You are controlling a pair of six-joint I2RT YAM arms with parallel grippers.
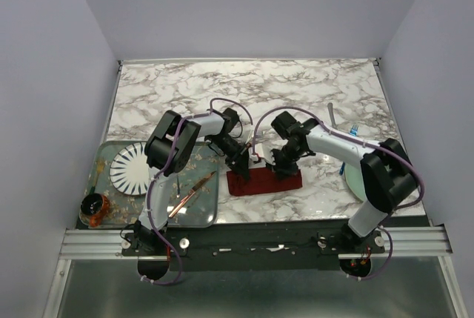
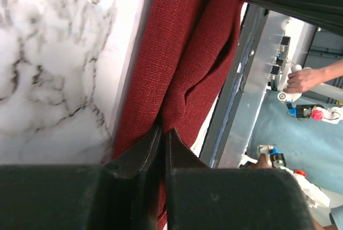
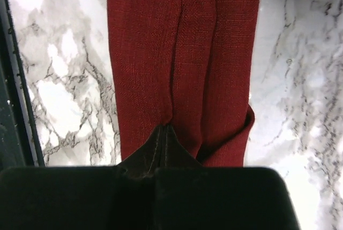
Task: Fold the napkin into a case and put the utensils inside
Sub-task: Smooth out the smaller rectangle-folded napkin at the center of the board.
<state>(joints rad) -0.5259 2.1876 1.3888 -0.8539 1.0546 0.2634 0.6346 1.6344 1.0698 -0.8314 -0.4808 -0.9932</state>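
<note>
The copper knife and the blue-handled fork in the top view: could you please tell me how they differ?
The copper knife is copper-coloured throughout; the blue-handled fork shows bright blue. The knife lies on the tray, left of the napkin; the fork lies far right, off it. The knife shows whole; the right arm crosses the fork. Both are slim and lie unheld.

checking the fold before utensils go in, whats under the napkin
Only the marble table shows around the napkin, folded in layers; the left gripper and right gripper pinch its folds. Anything beneath the cloth is covered.
</note>
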